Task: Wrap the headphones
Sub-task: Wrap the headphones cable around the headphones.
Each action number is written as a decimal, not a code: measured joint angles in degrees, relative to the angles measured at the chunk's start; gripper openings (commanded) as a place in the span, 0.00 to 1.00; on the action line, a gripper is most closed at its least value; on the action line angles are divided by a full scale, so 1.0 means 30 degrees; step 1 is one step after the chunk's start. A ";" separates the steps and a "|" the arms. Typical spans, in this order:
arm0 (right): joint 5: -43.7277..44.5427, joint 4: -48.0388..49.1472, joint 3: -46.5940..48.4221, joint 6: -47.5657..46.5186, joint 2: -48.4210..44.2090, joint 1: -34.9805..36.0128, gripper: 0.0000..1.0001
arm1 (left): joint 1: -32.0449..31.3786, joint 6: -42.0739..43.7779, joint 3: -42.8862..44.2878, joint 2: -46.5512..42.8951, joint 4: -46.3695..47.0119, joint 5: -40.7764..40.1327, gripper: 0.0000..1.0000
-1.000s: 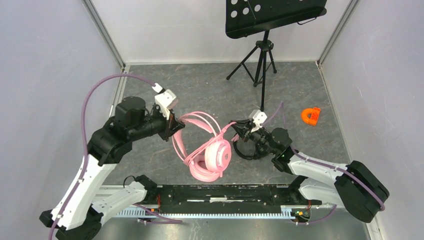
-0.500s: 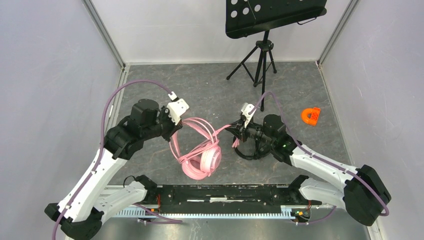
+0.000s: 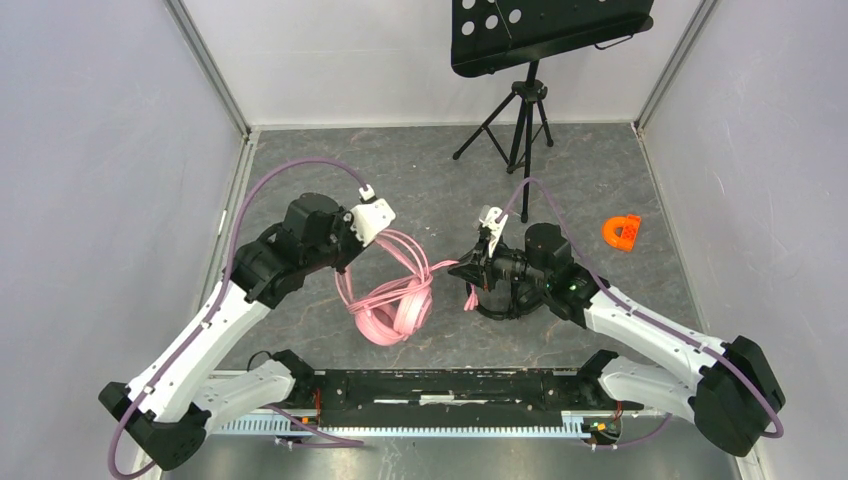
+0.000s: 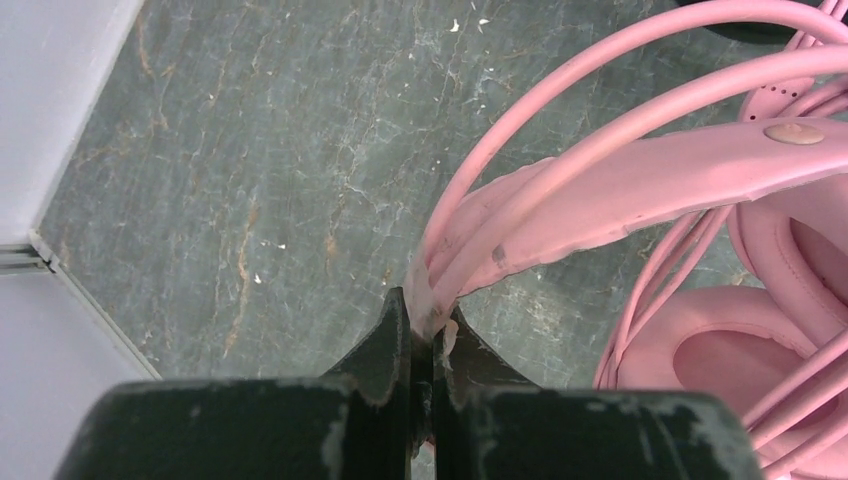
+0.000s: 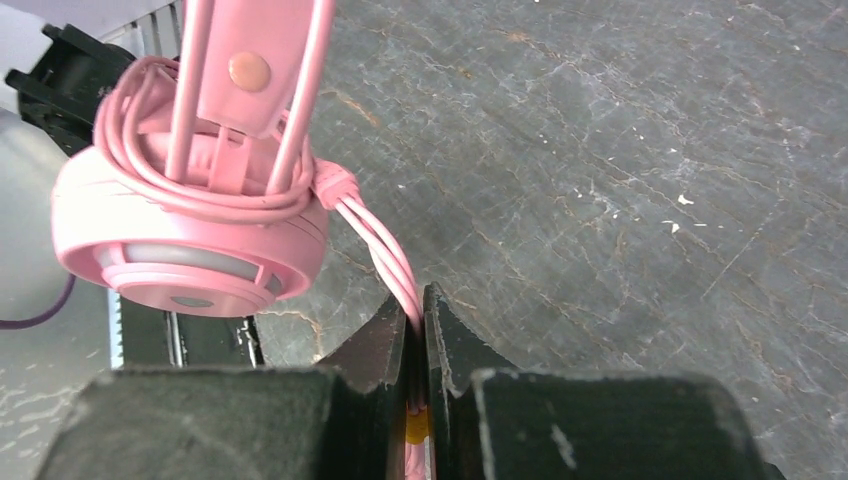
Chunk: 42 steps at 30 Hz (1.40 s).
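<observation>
The pink headphones (image 3: 393, 306) hang low over the grey table between my two arms. My left gripper (image 3: 350, 264) is shut on the top of their headband (image 4: 640, 185), where the pink wire arcs meet between the jaws of the left gripper (image 4: 432, 325). One ear cup (image 5: 190, 240) has pink cable wound around it. A few strands of that cable (image 5: 375, 240) run into my right gripper (image 5: 415, 305), which is shut on them; from above, the right gripper (image 3: 463, 270) sits just right of the headset. The black headphones (image 3: 492, 306) lie partly hidden under my right wrist.
A small orange plastic piece (image 3: 621, 232) lies at the right of the table. A black music stand on a tripod (image 3: 525, 110) stands at the back. A black rail (image 3: 450, 385) runs along the near edge between the arm bases. Grey walls enclose both sides.
My left arm has come down and turned, carrying the pink headset lower and a little left. My right gripper has turned and shifted slightly left, still on the cable.
</observation>
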 measured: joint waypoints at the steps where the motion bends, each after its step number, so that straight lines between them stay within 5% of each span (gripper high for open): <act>1: -0.0131 -0.0015 0.0029 0.0168 0.0000 0.0000 0.00 | -0.0131 0.0095 -0.0117 0.0000 0.0160 -0.0248 0.02; 11: -0.1202 0.0277 0.0197 0.2157 0.0124 -0.0117 0.09 | -0.1457 0.0714 -0.0452 0.0255 0.1304 -0.3300 0.02; 25: -0.3446 0.6696 -0.0758 0.8859 0.1341 0.0393 0.22 | -0.2404 0.0699 -0.0619 0.0794 0.2426 -0.6688 0.02; 29: -0.2951 0.7264 -0.0750 0.9530 0.1406 0.0809 0.19 | -0.2688 0.0627 -0.0634 0.0954 0.2477 -0.7599 0.02; 42: 0.0612 0.7431 -0.0736 1.0586 0.2062 0.2776 0.31 | -0.2827 -0.2827 -0.0634 0.1508 0.2244 -0.9894 0.02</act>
